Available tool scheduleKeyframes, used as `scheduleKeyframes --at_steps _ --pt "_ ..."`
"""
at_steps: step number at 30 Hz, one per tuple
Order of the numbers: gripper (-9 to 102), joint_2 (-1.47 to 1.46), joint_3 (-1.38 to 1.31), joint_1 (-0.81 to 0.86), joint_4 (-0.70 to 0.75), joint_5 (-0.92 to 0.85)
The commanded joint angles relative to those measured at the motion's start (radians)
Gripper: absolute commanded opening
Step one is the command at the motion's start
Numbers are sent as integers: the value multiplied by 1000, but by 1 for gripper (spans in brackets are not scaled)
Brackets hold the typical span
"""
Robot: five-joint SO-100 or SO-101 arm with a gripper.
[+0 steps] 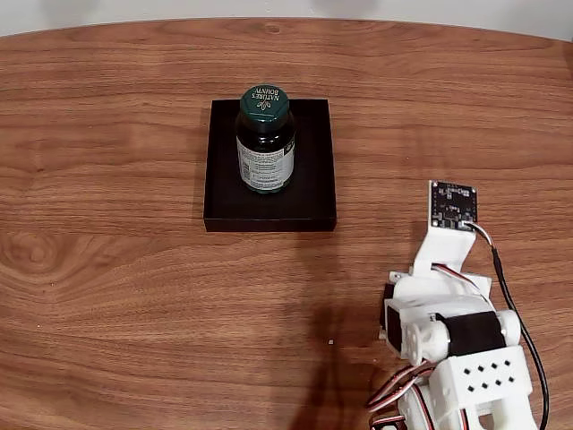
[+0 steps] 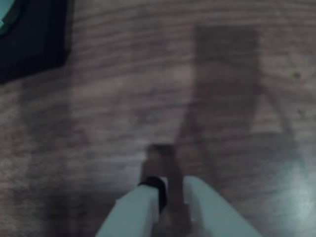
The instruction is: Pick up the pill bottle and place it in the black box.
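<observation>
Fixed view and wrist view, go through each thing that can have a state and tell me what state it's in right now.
pill bottle: upright, capped, standing inside the tray, free of the arm.
black box: flat on the table, holding the bottle.
gripper: nearly closed, empty, above bare wood in the wrist view, apart from the box.
table: wooden.

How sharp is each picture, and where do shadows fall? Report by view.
Fixed view: sharp; the cap print on the pill bottle in the black box is legible, and a soft shadow lies left of the arm. Wrist view: blurred and dim; the gripper casts a broad shadow on the table.
</observation>
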Motion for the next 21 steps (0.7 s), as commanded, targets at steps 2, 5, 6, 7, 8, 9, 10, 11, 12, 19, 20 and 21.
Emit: scheduleKeyframes --at_steps 2,5,6,7,8,9,10,11,12,19,20,21 --pt "0 117 -17 6 160 -14" --pt "0 170 -17 6 244 -29" --pt "0 187 -17 6 272 -35" --pt "0 206 -17 6 302 -44" --pt "0 227 -17 6 336 -54" --pt "0 245 -17 6 371 -60" --pt "0 262 -17 5 400 -66" --pt "0 273 -17 3 426 -63" --pt "0 284 -17 2 446 -55" --pt "0 350 -17 2 558 -2" --pt "0 353 -17 0 572 12" --pt "0 357 -17 -2 580 29"
